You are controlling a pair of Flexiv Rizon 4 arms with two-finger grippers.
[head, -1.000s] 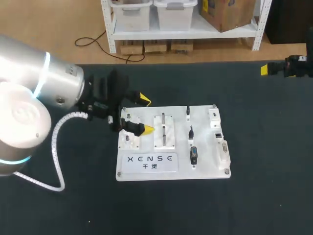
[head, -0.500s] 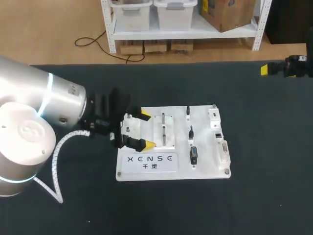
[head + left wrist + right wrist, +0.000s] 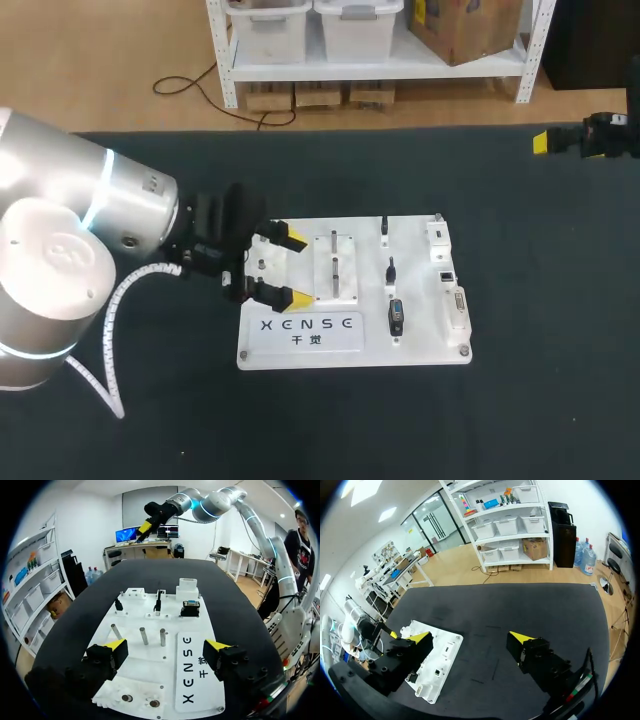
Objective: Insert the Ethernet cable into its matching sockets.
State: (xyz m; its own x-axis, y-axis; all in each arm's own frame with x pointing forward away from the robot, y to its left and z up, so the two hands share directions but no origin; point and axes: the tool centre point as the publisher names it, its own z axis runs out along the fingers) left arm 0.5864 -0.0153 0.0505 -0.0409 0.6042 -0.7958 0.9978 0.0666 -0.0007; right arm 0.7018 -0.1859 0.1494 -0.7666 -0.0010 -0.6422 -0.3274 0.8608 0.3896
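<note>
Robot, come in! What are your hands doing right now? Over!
Left gripper open, empty, over left end of white board. Right gripper open, empty, well away from it. Ethernet cable not made out. Nothing seen in the way.

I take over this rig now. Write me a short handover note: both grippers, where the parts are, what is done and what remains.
Left gripper: open, empty, over the left part of the white board, above a small white block.
Right gripper: open, empty, over the black mat, far from the board.
Parts: the sockets sit along the board's right edge; black plugs stand beside them.
Done: nothing visible; no cable is held, and I cannot make out an Ethernet cable for sure.
Left: find the cable, grasp it, insert it.
</note>
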